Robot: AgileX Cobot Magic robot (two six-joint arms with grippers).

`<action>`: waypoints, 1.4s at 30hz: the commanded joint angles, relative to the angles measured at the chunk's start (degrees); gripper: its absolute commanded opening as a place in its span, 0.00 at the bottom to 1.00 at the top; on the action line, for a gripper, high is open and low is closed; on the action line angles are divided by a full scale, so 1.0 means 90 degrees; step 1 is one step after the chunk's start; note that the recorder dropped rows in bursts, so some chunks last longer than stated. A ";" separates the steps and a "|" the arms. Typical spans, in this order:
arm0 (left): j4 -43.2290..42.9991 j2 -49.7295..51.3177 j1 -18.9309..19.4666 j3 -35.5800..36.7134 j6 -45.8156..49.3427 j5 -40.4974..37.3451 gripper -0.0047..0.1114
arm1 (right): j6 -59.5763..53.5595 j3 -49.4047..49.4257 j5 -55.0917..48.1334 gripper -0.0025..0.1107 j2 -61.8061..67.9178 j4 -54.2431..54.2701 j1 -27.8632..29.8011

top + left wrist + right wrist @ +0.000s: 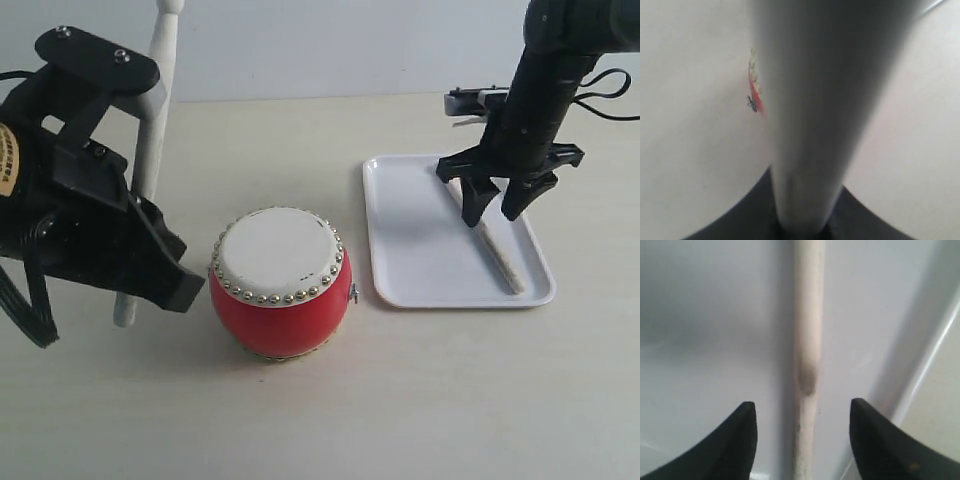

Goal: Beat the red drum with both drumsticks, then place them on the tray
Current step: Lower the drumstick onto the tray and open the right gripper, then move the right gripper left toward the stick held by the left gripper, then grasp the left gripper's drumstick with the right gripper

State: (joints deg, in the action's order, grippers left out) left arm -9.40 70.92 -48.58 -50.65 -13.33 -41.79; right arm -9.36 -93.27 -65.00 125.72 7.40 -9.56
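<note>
The red drum (280, 290) stands on the table left of the white tray (420, 250); a sliver of it (755, 92) shows in the left wrist view. My left gripper (140, 205) is shut on one drumstick (155, 110), which stands nearly upright left of the drum and fills the left wrist view as a blurred shaft (815, 115) above the gripper (805, 222). The other drumstick (498, 252) lies on the tray. My right gripper (497, 205) hangs open just over it, and the stick (809, 315) runs between the spread fingertips (747, 412), apart from both, with the gripper (802, 410) above the tray floor (715, 340).
The tray's raised rim (927, 365) passes close beside one right finger. A small dark device (478, 100) on my right arm shows behind the tray. Bare tabletop (400, 400) lies in front of the drum and tray.
</note>
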 commanded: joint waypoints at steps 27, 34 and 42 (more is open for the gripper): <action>0.9183 0.1724 0.3865 0.0020 1.0627 -0.3077 0.04 | -0.8281 0.1523 -0.0552 0.50 -0.2121 0.7785 -0.1047; 0.9609 0.1901 0.4008 0.0020 1.1092 -0.3131 0.04 | -0.8322 0.1523 -0.0552 0.50 -0.2139 0.8035 -0.1415; 0.9766 0.1901 0.4008 0.0020 1.1130 -0.3131 0.04 | -0.8494 0.1523 -0.0552 0.50 -0.2139 0.8642 -0.1646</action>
State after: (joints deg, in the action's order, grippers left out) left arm 76.90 88.09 -12.66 -50.65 86.41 -69.19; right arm -84.63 -79.77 -69.95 106.91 81.89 -24.27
